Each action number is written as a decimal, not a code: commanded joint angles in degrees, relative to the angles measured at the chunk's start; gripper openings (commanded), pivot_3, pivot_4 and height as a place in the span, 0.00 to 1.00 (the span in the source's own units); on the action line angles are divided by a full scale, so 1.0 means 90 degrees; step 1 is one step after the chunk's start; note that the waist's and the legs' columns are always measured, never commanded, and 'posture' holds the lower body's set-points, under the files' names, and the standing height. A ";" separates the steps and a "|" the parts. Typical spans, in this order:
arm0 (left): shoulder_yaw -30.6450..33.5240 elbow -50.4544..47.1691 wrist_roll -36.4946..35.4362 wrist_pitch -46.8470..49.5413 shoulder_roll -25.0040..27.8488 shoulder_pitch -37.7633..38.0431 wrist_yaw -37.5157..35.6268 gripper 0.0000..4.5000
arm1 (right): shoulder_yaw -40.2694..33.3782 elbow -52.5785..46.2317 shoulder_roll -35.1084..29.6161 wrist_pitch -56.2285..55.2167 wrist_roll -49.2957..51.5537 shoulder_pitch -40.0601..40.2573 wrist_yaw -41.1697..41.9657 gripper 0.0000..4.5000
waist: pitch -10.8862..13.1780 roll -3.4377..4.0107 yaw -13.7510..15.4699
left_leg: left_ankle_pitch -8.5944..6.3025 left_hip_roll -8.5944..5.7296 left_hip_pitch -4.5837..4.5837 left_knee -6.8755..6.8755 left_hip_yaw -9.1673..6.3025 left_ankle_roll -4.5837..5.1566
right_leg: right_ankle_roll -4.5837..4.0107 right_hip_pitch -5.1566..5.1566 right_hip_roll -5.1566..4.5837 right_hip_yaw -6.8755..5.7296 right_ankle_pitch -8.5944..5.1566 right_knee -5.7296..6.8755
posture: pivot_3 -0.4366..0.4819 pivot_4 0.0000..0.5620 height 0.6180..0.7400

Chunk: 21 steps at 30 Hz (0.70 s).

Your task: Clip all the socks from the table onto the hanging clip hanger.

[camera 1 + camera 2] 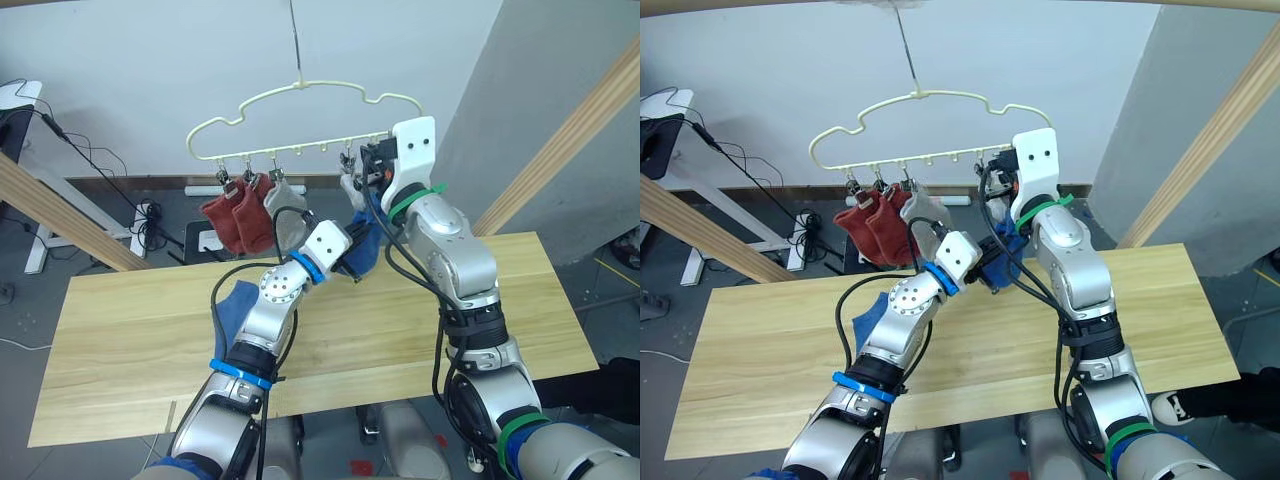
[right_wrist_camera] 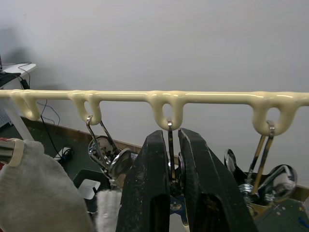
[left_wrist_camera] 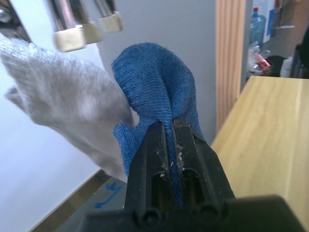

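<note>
Left gripper (image 3: 171, 130) is clamped on a blue sock (image 3: 154, 87), raised just below the clip hanger (image 1: 300, 90). Right gripper (image 2: 173, 140) pinches a metal clip (image 2: 171, 145) directly above. Soft and limp, the sock probably feeds best by its bunched top edge.

Glossy cream-coated clip hanger (image 2: 193, 96), shiny metal clips (image 2: 108, 157), matt knitted blue sock (image 3: 154, 92), smooth pale-wood table (image 1: 130, 330)

No readable text, label, brand, number or sign shows in any view; the arms, socks, hanger and tabletop all appear unmarked, and the small items in the far background are too indistinct to read.
</note>
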 commanded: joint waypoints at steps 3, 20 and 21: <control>0.0151 0.0041 -0.0035 -0.0309 -0.0024 -0.0083 0.0028 0.00 | -0.0067 -0.0239 -0.0060 0.0024 -0.0005 0.0017 -0.0038 0.01 | 0.0000 0.0000 -0.0002 | 0.0000 0.0000 0.0000 0.0000 0.0001 0.0000 | 0.0000 0.0000 0.0000 0.0000 0.0000 0.0000 | 0.25 0.56 1.00; 0.0314 -0.0055 -0.0278 -0.0260 -0.0091 -0.0128 -0.0180 0.00 | -0.0050 -0.0221 -0.0084 0.0108 0.0044 0.0074 0.0032 0.01 | 0.0000 0.0000 -0.0003 | 0.0000 0.0000 0.0000 0.0000 0.0002 0.0000 | 0.0001 0.0000 0.0000 0.0000 0.0000 0.0000 | 0.25 0.57 1.00; 0.0325 -0.0061 -0.0294 -0.0250 -0.0097 -0.0130 -0.0207 0.00 | -0.0053 -0.0226 -0.0086 0.0123 0.0048 0.0083 0.0037 0.01 | 0.0000 0.0000 -0.0002 | 0.0000 0.0000 0.0001 0.0000 0.0002 0.0000 | 0.0001 0.0000 0.0000 0.0000 0.0000 0.0000 | 0.25 0.57 1.00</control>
